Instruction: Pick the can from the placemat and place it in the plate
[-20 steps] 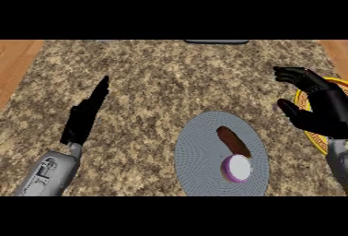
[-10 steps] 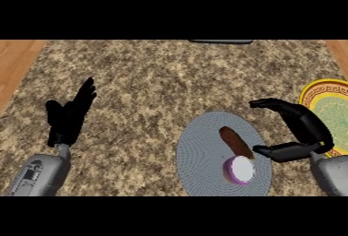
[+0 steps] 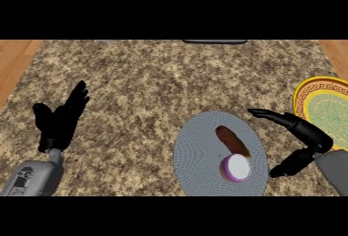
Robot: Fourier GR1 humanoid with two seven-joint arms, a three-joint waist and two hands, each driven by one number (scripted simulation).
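- Right now the can (image 3: 234,161) stands upright on the grey round placemat (image 3: 197,156), its pale purple-rimmed end facing up toward us and a separate long brown thing stretching away toward the mat's middle.
- Nothing holds it: the job of lifting it has not begun, by the look of things.
- Just to the can's right, the right hand (image 3: 302,138) hangs over the mat's edge, fingers (image 3: 272,115) arched above and thumb curled below, spread apart like an open claw with only air between them. It is near the can but not touching it.
- Off at the right edge of the counter (image 3: 149,73) sits the plate (image 3: 306,92), yellow-rimmed with a green patterned centre, partly cut off from sight and bare as far as I can see.
- Over on the left, the left hand (image 3: 61,122) rests open, fingers straight and pointing up, well apart from everything.
- What is left, I would judge, is nearly all of it: close on the can, raise it, carry it rightward past the mat, and set it in the plate.
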